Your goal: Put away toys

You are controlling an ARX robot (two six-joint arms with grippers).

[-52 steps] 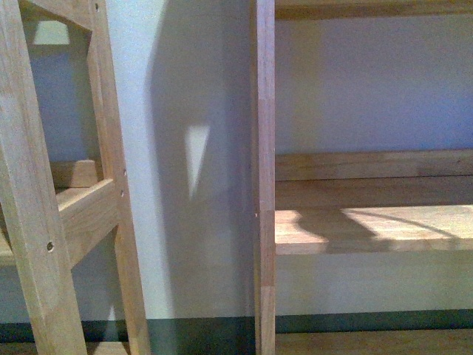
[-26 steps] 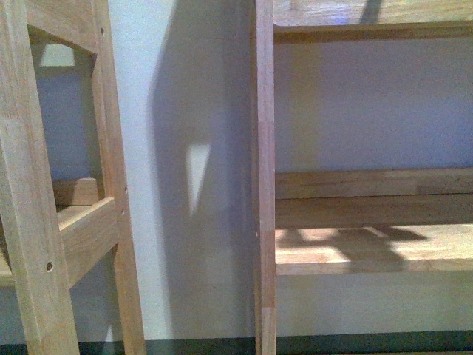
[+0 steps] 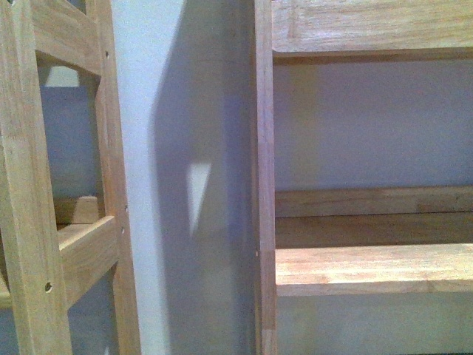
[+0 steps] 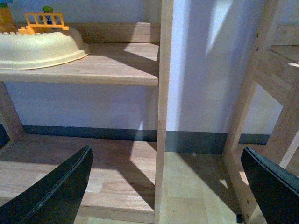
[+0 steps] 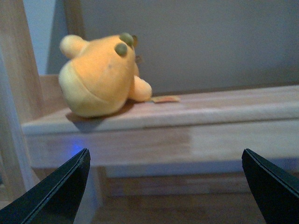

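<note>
**Plush on shelf, both grippers empty – snag risk near the uprights**

Shelf (image 5: 196, 116) carries the plush (image 5: 100, 77), lying on its side hard by the post (image 5: 16, 93), at 10 o'clock from the right gripper (image 5: 163, 186). Its jaws are spread, nothing between. Left gripper (image 4: 168, 186) likewise spread, straddling an upright (image 4: 163, 112); careless retreat could clip it. Plush sits near the front edge, so a nudge could tip it off. Tray (image 4: 39, 46) of toys at 11. No readable writing; plush tag (image 5: 163, 99) is blurred.

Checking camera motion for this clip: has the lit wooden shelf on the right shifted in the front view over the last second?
Yes. The shelf sits lower in frame, as do the post and wall, so the camera rose.
</note>
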